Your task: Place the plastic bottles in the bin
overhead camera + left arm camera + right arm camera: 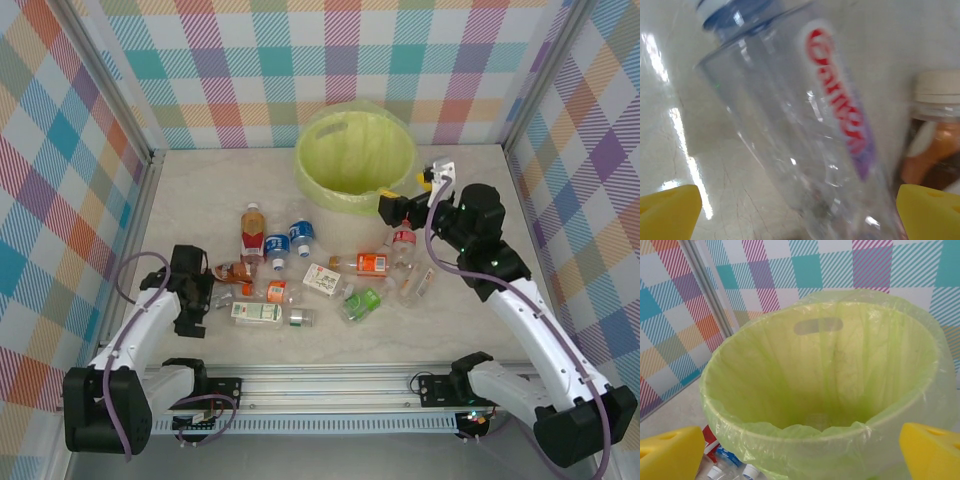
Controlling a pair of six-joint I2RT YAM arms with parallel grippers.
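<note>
We look down on a pale marbled table with plaid walls in pastel colours on three sides. Two arms stand at its near edge. The left gripper sits low at the left end of the scatter. Its two yellow fingertips are spread fully apart on either side of one clear bottle with red lettering and a blue-and-white cap, not pinching it. One brown-filled bottle with an off-white cap lies just beside it. About a dozen small clear plastic bottles lie across the table's middle, too crowded for an exact count. Farther back, the right gripper hangs beside the rim, jaws wide and empty. It faces the one round pale bin lined with a yellow-green bag, which stands behind the bottles near the back wall.
</note>
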